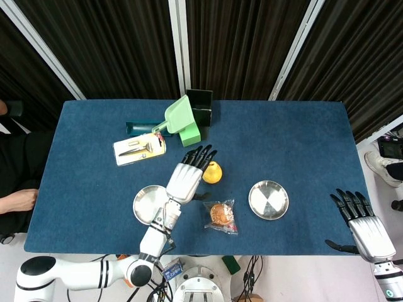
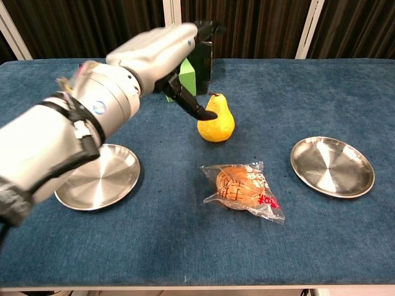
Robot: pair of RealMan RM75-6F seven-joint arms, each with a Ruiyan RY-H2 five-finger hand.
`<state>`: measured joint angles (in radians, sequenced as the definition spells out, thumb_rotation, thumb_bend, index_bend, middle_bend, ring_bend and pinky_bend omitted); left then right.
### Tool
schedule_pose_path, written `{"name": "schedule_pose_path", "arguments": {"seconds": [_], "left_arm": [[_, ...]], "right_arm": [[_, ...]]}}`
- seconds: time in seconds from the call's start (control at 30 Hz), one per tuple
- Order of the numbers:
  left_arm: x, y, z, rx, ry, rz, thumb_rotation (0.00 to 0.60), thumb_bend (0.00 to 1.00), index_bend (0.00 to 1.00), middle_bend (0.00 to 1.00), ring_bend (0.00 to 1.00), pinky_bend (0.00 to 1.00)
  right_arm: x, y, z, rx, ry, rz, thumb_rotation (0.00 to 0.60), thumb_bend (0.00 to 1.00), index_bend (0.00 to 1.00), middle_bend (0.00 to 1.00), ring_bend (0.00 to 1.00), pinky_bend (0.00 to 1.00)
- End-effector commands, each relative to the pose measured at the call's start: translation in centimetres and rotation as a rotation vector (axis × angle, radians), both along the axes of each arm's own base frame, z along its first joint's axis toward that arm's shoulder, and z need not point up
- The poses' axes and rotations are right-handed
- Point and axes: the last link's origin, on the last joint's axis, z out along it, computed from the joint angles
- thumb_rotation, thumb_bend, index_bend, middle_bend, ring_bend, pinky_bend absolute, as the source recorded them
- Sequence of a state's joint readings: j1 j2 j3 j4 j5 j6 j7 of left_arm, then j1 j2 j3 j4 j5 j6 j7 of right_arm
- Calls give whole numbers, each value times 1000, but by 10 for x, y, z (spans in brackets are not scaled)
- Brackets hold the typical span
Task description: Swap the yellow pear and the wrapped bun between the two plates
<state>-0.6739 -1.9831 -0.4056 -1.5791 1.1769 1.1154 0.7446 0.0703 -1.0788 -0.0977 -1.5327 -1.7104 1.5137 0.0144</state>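
Note:
The yellow pear (image 1: pixel 213 172) (image 2: pixel 216 118) stands upright on the blue cloth between the two steel plates. The wrapped bun (image 1: pixel 220 215) (image 2: pixel 242 187) lies on the cloth in front of the pear, in clear plastic. The left plate (image 1: pixel 152 204) (image 2: pixel 99 179) and the right plate (image 1: pixel 268 199) (image 2: pixel 332 166) hold nothing. My left hand (image 1: pixel 187 173) (image 2: pixel 162 52) hovers raised just left of the pear, fingers spread, holding nothing. My right hand (image 1: pixel 360 220) is off the table's right edge, fingers apart and empty, seen only in the head view.
At the back of the table sit a green block (image 2: pixel 177 78), a green scoop (image 2: pixel 155 53), a dark box (image 1: pixel 199 106), a teal tray (image 2: pixel 106 76) and a packaged tool (image 2: pixel 92 100).

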Motion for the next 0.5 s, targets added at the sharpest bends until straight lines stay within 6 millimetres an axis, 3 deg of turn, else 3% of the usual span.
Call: {"name": "schedule_pose_path", "arguments": {"seconds": [0.03, 0.23, 0.5], "left_arm": [[-3, 20, -36, -64, 10, 79, 600, 19, 0, 0, 0, 72], [-3, 28, -65, -77, 67, 93, 600, 8, 0, 0, 0, 43], [-2, 32, -79, -71, 92, 145, 600, 21, 0, 0, 0, 67]], "right_arm": [[-1, -2, -1, 15, -3, -5, 465, 140, 0, 0, 0, 0], [-2, -4, 0, 45, -10, -2, 464, 140, 0, 0, 0, 0], [-5, -5, 7, 35, -33, -14, 464, 140, 0, 0, 0, 0]]}}
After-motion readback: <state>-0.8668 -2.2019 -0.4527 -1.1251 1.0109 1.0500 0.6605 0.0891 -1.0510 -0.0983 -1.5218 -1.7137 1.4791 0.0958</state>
